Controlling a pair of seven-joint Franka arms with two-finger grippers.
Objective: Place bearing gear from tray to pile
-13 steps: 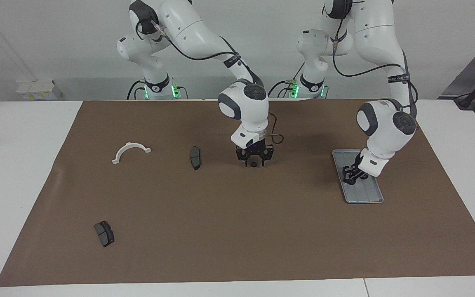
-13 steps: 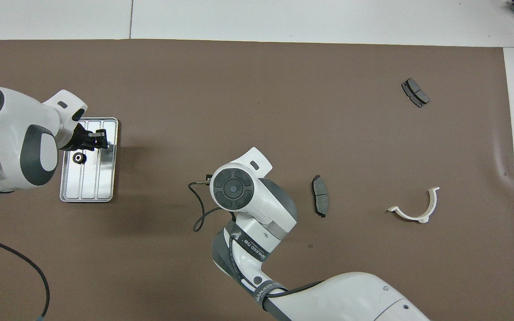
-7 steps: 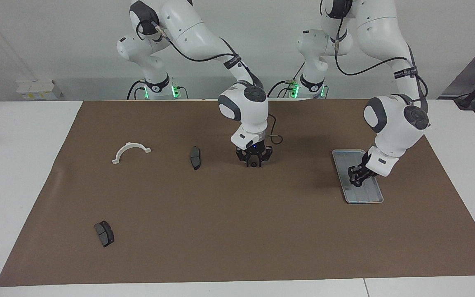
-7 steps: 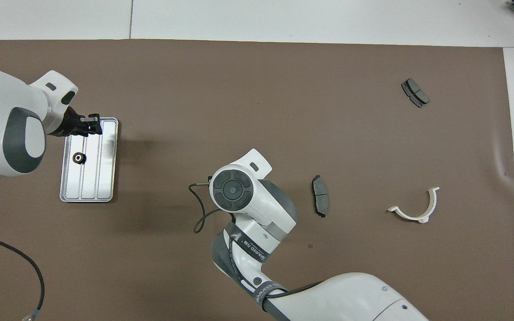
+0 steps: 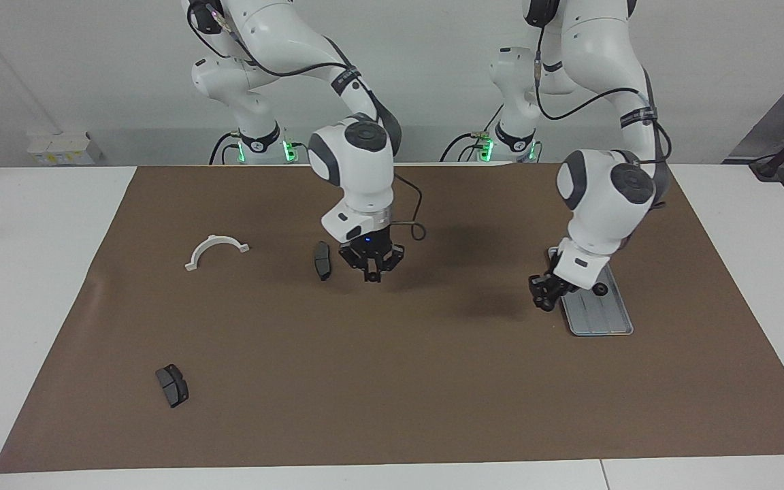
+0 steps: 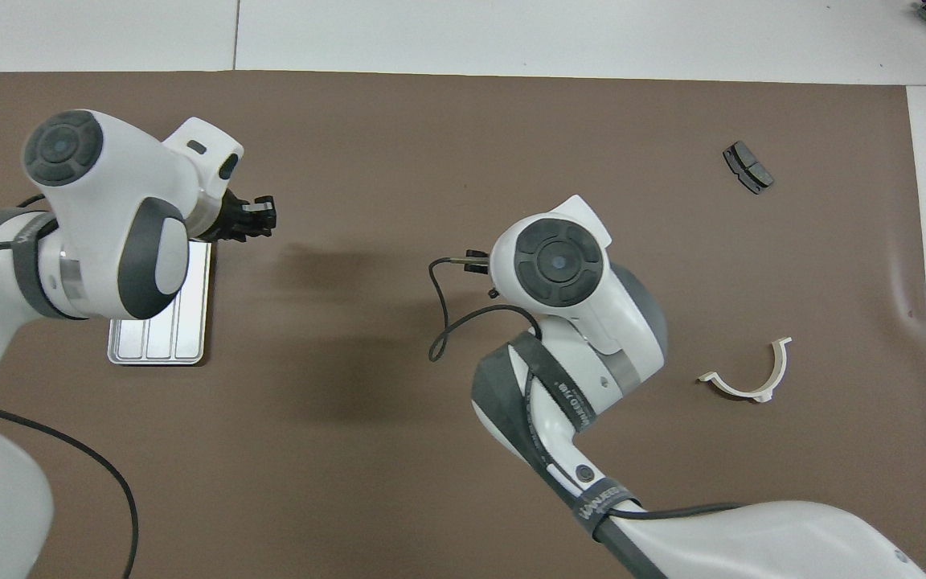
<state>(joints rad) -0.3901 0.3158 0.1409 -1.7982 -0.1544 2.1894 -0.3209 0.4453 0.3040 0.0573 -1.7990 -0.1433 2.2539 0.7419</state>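
White walls back a worktop covered by a brown mat [image 5: 392, 381]. The step in hand looks like the carry to the pile. The right gripper [image 5: 371, 272] hangs low over the mat just beside a dark brake pad [image 5: 322, 260]. Its tips are drawn together to a point, and whether a small gear is pinched there cannot be made out.

One bearing gear [image 5: 599, 290] lies in the ribbed metal tray [image 5: 603, 320] at the left arm's end of the worktop. The left gripper [image 5: 543, 294] hangs over the mat just off the tray's rim. It is mostly closed.

The white half-ring bracket [image 5: 215, 250] and a second brake pad [image 5: 171, 385] lie toward the right arm's end. The next move probably calls for a gentle descent and a release among these parts, without knocking the pad.
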